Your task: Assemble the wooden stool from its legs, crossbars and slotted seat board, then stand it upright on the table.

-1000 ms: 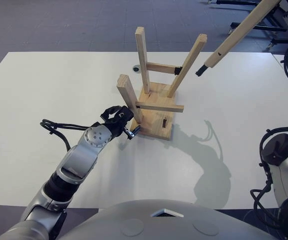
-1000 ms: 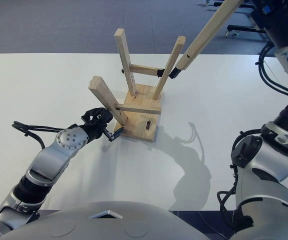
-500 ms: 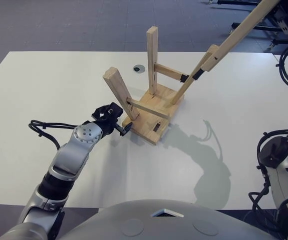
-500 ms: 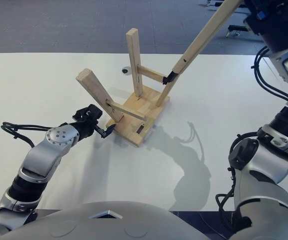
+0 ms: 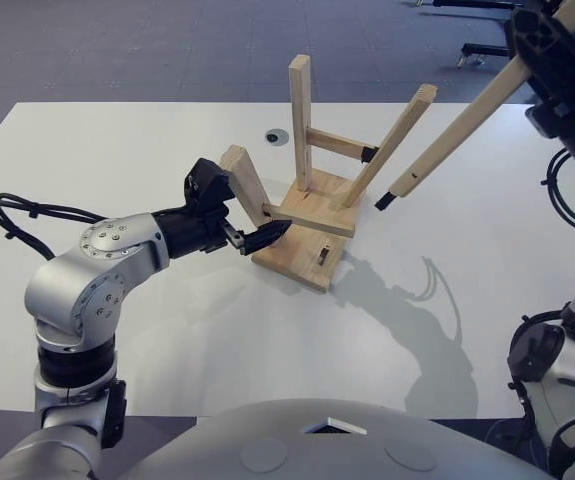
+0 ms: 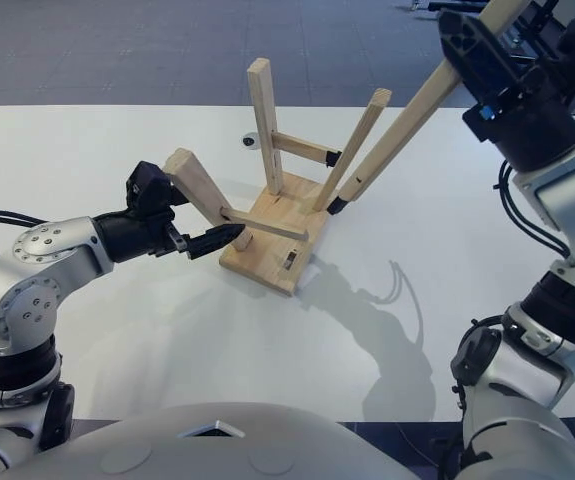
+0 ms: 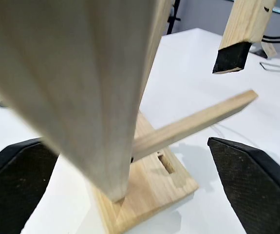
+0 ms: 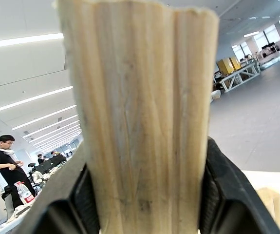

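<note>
Could tip inverted stool [image 5: 305, 252] at 12 o'clock on surface [image 5: 87, 160] on a missed slot: loose leg [image 5: 457, 130] clamped in right jaws at its 2 o'clock, left jaws wide astride near leg [image 5: 245, 185], seemingly not bracing.

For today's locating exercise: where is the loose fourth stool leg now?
In the eye views, the loose leg slants in the air on the robot's right, gripped by the right claw, its dark tip beside the rightmost fitted leg.
</note>
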Available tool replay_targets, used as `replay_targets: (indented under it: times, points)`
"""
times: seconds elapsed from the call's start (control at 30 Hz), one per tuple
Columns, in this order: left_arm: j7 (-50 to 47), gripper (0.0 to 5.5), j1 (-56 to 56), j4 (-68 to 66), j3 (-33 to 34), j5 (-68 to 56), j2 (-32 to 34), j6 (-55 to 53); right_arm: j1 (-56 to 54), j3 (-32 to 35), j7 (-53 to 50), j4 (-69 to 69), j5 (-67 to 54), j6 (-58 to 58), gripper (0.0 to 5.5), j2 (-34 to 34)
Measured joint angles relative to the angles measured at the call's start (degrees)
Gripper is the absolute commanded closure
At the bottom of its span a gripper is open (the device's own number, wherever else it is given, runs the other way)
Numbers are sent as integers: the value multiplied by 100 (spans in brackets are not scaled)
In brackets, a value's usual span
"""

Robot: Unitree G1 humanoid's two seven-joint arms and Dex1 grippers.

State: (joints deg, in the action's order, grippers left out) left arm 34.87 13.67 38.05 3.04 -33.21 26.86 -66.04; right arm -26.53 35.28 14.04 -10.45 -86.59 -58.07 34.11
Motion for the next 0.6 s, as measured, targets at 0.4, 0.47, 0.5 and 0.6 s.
replay_targets:
  times: [0.4, 0.47, 0.5, 0.6]
  points:
    - [985, 10, 1425, -1268, 2490, -2372, 1075, 104, 2025, -782, 531, -1406, 1140, 1023, 343, -494]
    - [687, 10, 2012, -1913, 3063, -2961, 1242, 40, 2378, -825, 724, -1661, 1482, 1254, 343, -504]
    - [487, 10, 2251, -2236, 3262, -3145, 1346, 36, 2537, -858, 776, -1804, 1647, 1359, 343, -510]
    - [218, 10, 2187, -2860, 3243, -3034, 1467, 48, 2930, -1364, 817, -2500, 2608, 1888, 343, -616]
